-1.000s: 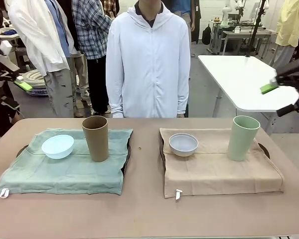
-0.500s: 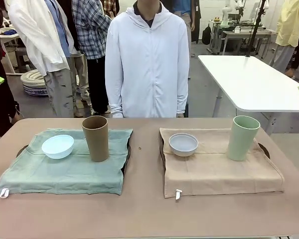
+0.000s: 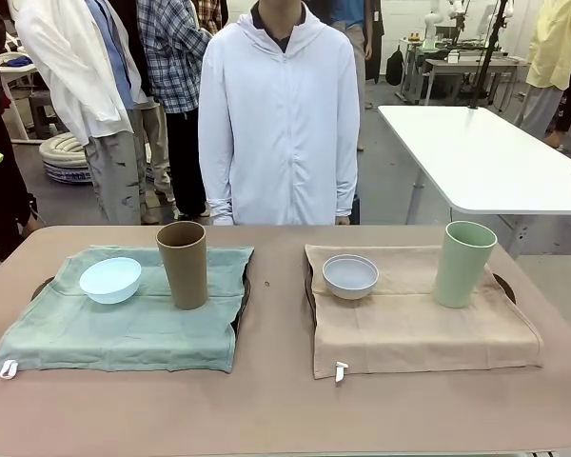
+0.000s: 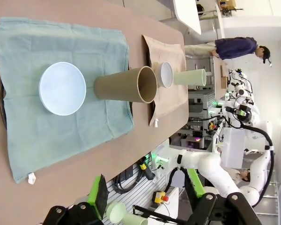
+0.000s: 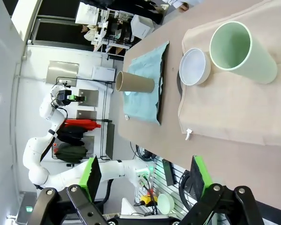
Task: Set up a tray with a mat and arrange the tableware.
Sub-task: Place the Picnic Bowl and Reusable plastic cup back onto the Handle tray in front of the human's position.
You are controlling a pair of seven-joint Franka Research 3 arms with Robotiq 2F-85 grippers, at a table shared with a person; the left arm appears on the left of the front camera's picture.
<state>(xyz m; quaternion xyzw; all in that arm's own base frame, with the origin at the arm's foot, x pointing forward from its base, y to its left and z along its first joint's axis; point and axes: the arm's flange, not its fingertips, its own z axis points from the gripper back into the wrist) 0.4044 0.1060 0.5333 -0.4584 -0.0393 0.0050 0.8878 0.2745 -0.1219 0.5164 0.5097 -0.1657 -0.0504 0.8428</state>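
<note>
2 mats lie side by side on the brown surface [image 3: 276,400], each draped over a dark tray whose rim peeks out at the edges. On the robot's left, the green mat [image 3: 124,328] carries the pale blue bowl [image 3: 110,280] near its far left part and the tan brown cup [image 3: 183,265] standing upright just beside it, toward the middle of the surface. On the right, the beige mat [image 3: 414,328] carries the greyish white bowl [image 3: 350,276] near its far left corner and the pale green cup [image 3: 464,264] upright near its far right corner; these 2 stand well apart. All 4 pieces sit free of any hand or fingers.

A person in a white zipped hoodie [image 3: 281,124] stands at the far edge, between the 2 mats.

Seen from the left wrist, the left gripper [image 4: 147,197] hangs well back from the surface, its fingers [image 4: 99,196] spread with nothing between them. Seen from the right wrist, the right gripper [image 5: 145,180] likewise hangs off the near edge of the surface, its fingers [image 5: 200,176] spread wide and holding nothing.
</note>
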